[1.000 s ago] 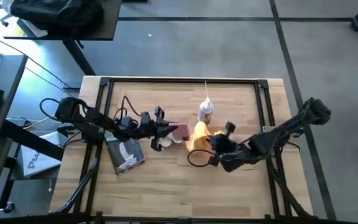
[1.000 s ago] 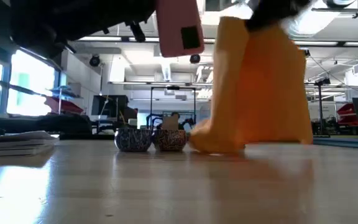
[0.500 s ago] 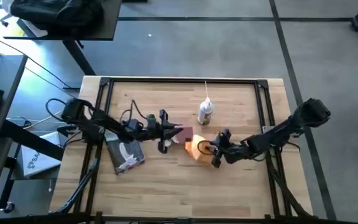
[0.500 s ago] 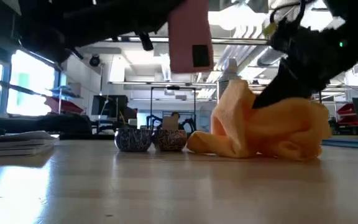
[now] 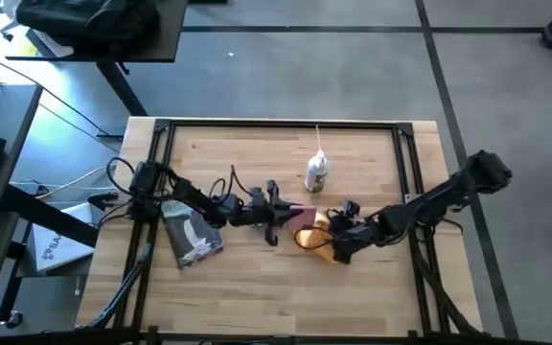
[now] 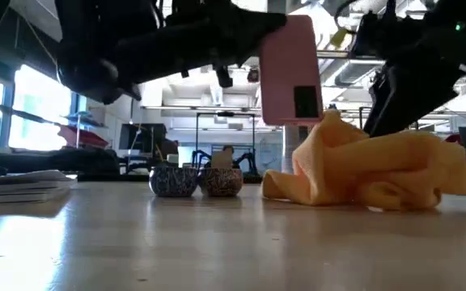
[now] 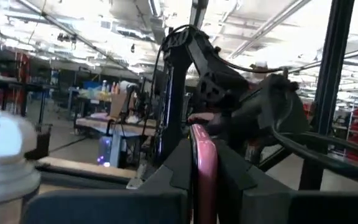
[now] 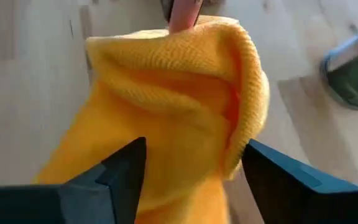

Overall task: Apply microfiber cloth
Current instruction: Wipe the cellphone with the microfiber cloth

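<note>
Your microfiber cloth (image 5: pixel 314 241) lies bunched in a soft orange-yellow heap on the wooden surface (image 5: pixel 257 287), a little right of the middle. In the low view the microfiber cloth (image 6: pixel 374 170) rests on the surface with one fold standing up at its left side.

Your right gripper (image 5: pixel 335 240) is down at the cloth from the right. In the right wrist view its two dark fingers (image 8: pixel 120 174) stand spread apart with the cloth (image 8: pixel 173 118) bulging between them, so you have it released, not clamped on the fabric.

Your left gripper (image 5: pixel 284 213) reaches in from the left and is clenched on a flat pink card-like object (image 5: pixel 304 215), held on edge just beside the cloth. The left wrist view shows the pink object (image 7: pixel 204 174) pinched between the two fingers, and the low view shows it (image 6: pixel 291 71) held above the surface, over the left edge of the cloth.

Behind the cloth stands a white bottle (image 5: pixel 317 172). A grey-and-white flat packet (image 5: pixel 193 236) lies to the left. In the low view two small patterned tins (image 6: pixel 196 180) sit side by side left of the cloth
</note>
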Controlling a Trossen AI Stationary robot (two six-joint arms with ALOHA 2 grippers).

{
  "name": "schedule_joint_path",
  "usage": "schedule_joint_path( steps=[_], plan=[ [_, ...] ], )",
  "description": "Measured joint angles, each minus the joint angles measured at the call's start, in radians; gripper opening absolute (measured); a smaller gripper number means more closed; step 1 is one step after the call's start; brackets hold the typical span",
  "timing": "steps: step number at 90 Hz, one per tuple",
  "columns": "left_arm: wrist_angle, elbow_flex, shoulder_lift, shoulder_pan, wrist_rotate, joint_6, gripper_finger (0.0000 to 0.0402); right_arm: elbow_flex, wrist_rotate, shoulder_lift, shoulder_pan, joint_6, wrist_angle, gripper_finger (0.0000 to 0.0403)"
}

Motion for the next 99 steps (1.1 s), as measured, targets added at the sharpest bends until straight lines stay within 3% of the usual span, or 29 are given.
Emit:
schedule_joint_path(
  steps=[9, 23, 32, 53, 77, 99],
  plan=[
    [-0.001, 0.001, 0.002, 0.000, 0.014, 0.003, 0.0012, -0.001, 0.043, 0.000, 0.040, 0.044, 0.012, 0.0231],
    [-0.008, 0.000, 0.001, -0.005, 0.015, 0.010, 0.0012, -0.103, 0.101, 0.001, 0.097, 0.137, 0.214, 0.0232],
    [-0.032, 0.000, 0.001, -0.005, 0.015, 0.010, 0.0012, -0.112, 0.139, 0.001, 0.127, 0.187, 0.216, 0.0232],
    [-0.049, 0.008, 0.001, -0.005, 0.015, 0.011, 0.0012, -0.141, 0.292, 0.012, 0.145, 0.105, 0.334, 0.0232],
    [-0.055, 0.008, 0.001, -0.005, 0.019, 0.032, 0.0012, -0.346, 0.257, 0.128, 0.053, -0.040, 0.882, 0.0232],
    [-0.142, 0.008, 0.001, -0.005, 0.019, 0.153, 0.0012, -0.368, 0.183, 0.285, -0.028, -0.194, 1.205, 0.0231]
  ],
)
